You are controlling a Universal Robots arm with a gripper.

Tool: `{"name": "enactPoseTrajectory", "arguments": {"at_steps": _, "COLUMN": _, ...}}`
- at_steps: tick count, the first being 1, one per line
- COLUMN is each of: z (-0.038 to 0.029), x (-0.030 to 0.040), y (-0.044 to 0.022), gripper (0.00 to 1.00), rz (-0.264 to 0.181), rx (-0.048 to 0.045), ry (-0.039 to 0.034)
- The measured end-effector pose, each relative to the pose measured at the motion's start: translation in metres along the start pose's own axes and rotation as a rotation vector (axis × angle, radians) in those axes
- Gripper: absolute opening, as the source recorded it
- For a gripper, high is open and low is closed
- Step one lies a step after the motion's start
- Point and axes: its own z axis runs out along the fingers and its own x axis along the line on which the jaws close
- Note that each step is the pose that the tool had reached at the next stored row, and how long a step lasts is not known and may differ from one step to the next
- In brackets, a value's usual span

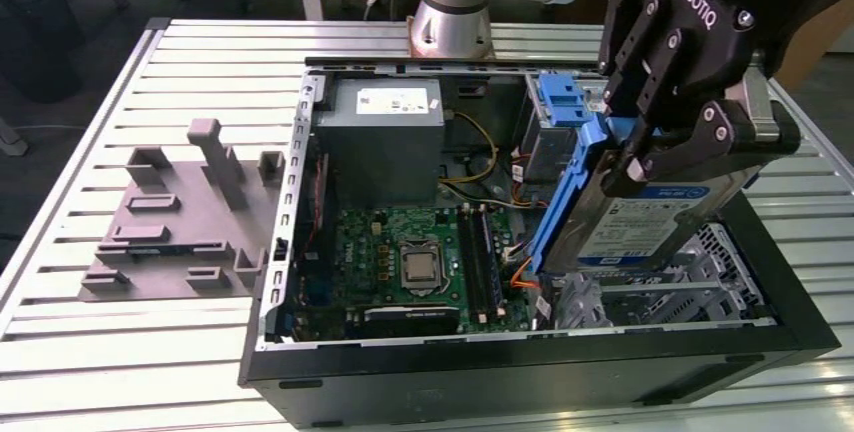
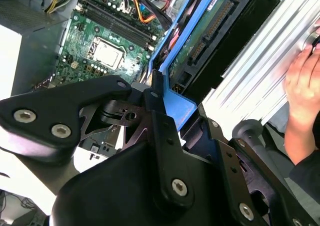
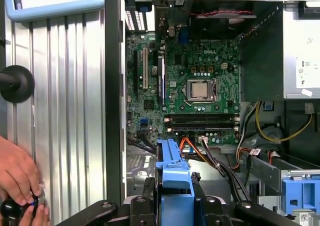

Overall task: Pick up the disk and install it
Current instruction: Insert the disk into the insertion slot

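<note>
**Disk gripped over the open case**

The gripper [image 1: 663,167] is closed on the upper end of the disk [image 1: 641,227], its fingers pressed against the blue frame; the disk hangs tilted, label outward, over the drive cage at the exterior view's right of the computer case [image 1: 534,357], beside the motherboard [image 1: 414,252]; a person's hand [image 3: 17,173] lies on the slatted table [image 1: 200,72].

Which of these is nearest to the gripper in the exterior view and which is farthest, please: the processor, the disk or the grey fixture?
1. The disk, held in the gripper.
2. The processor, on the motherboard.
3. The grey fixture, on the table at the exterior view's left.
</note>
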Motion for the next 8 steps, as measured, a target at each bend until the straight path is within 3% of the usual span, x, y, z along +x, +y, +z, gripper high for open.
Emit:
{"name": "enactPoseTrajectory", "arguments": {"at_steps": 3, "z": 0.0006, "x": -0.0001, "y": -0.004, "gripper": 0.37, "rz": 0.0, "rx": 0.0, "ry": 0.0001}}
{"name": "enactPoseTrajectory", "arguments": {"at_steps": 8, "z": 0.0008, "x": -0.0002, "y": -0.0046, "gripper": 0.37, "rz": 0.0, "rx": 0.0, "ry": 0.0}}
